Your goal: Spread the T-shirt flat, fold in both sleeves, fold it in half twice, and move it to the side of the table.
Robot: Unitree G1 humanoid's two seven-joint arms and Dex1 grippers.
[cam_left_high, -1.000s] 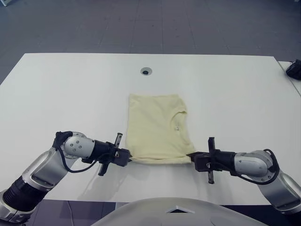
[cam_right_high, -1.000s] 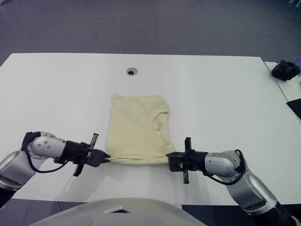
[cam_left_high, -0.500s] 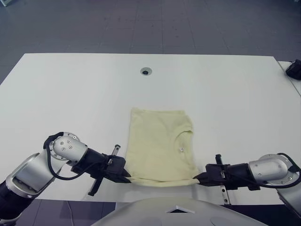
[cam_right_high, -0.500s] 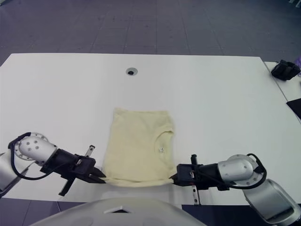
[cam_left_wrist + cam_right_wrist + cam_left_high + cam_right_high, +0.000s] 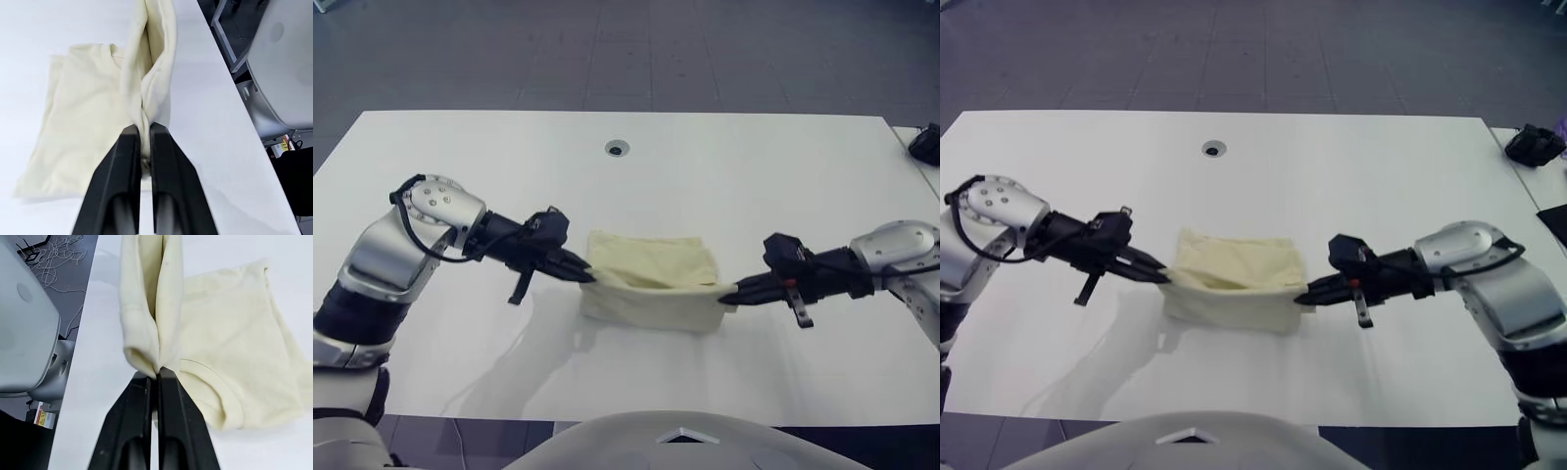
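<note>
From your head views, the T-shirt (image 5: 656, 266) sits mid-table (image 5: 783, 176). Its far part lies flat, and its near edge is lifted, with the long axis running left to right. Your wrist views show the grip up close: the left gripper (image 5: 145, 131) and the right gripper (image 5: 157, 375) are each clamped on a bunched corner.
</note>
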